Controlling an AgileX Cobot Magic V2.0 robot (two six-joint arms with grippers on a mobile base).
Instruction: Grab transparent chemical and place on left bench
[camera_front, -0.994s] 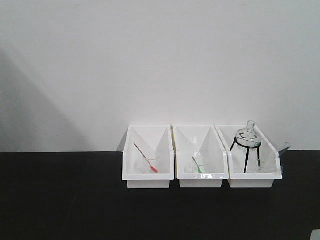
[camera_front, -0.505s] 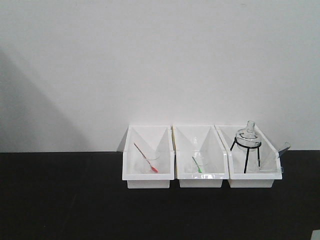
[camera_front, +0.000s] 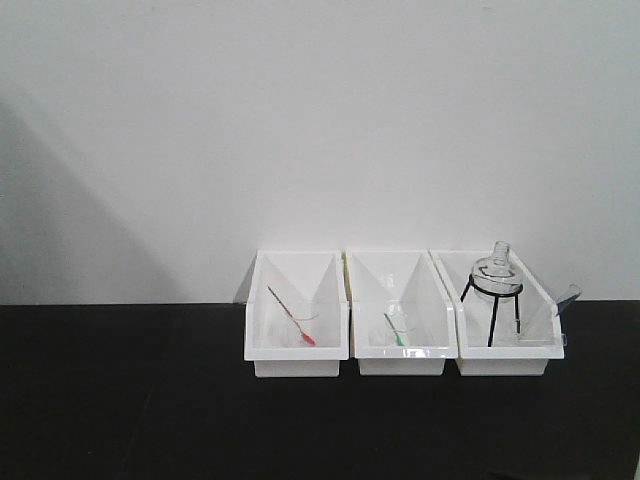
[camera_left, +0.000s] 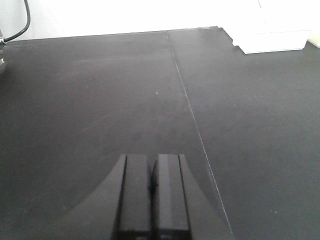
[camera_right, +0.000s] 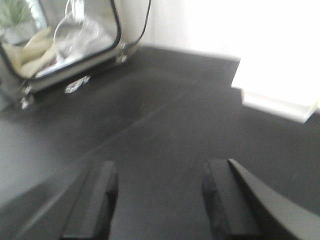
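Note:
The transparent chemical (camera_front: 569, 296) is a clear dropper that leans out over the right wall of the rightmost white bin (camera_front: 503, 362). It is faint against the wall. My left gripper (camera_left: 151, 166) is shut and empty, low over the black bench. My right gripper (camera_right: 160, 173) is open and empty over the black bench, with a white bin (camera_right: 278, 102) ahead to its right. That view is blurred. Neither gripper shows in the front view.
The left bin (camera_front: 296, 362) holds a red dropper (camera_front: 291, 318). The middle bin (camera_front: 400, 363) holds a green dropper (camera_front: 394, 330). A black tripod with a glass flask (camera_front: 496, 272) stands in the right bin. A shiny case (camera_right: 65, 42) stands at the far left of my right gripper.
A pale shape at the bottom right corner of the front view has slid almost out of frame. The bins and their contents have not moved.

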